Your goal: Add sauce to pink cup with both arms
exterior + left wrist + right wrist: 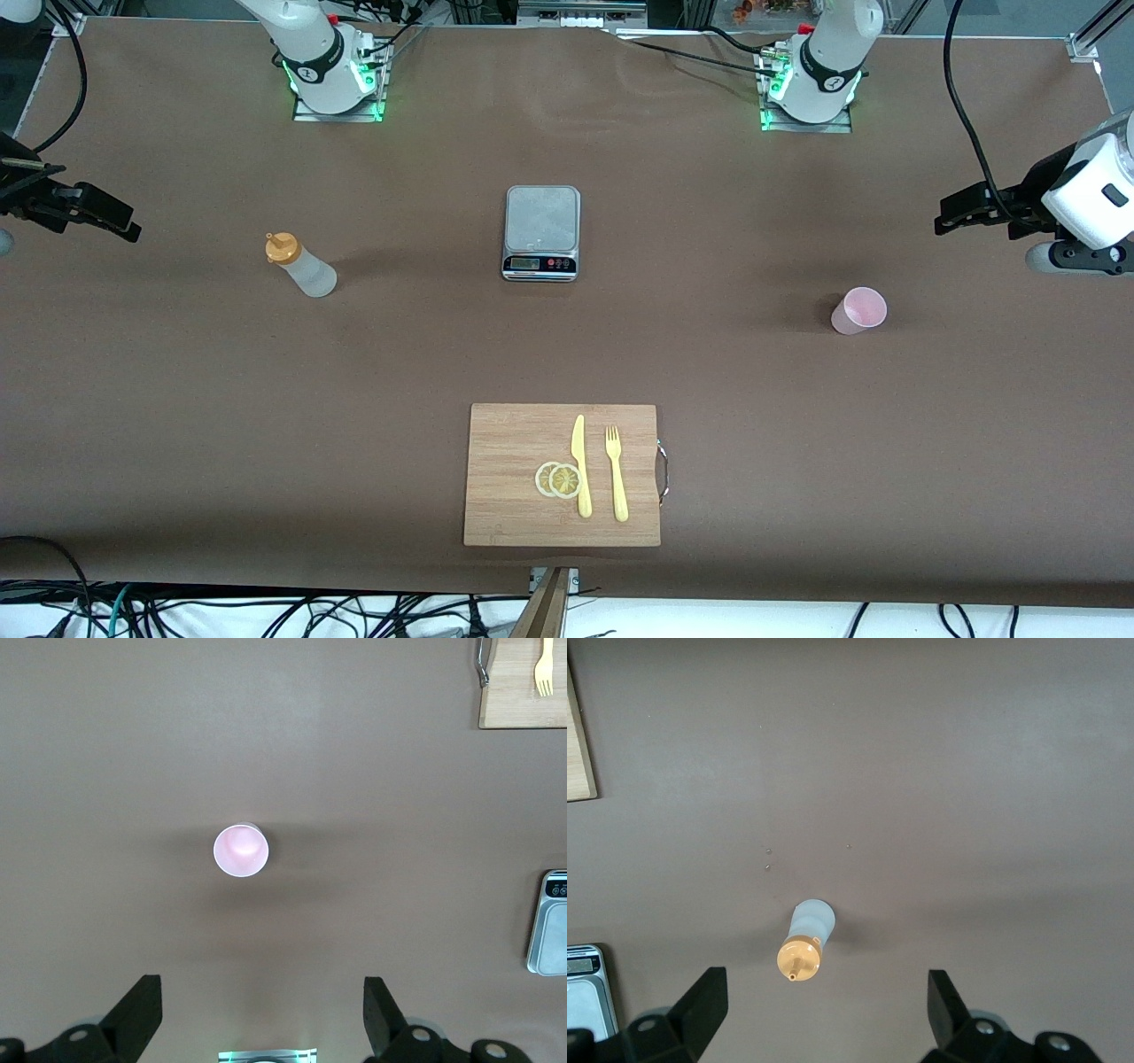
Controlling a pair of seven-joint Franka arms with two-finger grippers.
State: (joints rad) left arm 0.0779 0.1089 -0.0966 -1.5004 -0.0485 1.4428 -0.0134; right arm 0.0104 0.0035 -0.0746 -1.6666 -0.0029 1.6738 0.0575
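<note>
Probably the soft frosted-white squeeze bottle with orange cap (299, 263) and the light, thin pale pink plastic cup (858, 311) both want a gentle mid-body grip, the right gripper (819, 1001) and left gripper (262, 1005) hanging with jaws apart over the brown table (177, 425), at its two ends.

Frosted plastic sauce (301, 264); translucent pink cup (858, 311); wooden board (514, 478); matt table (177, 399).
</note>
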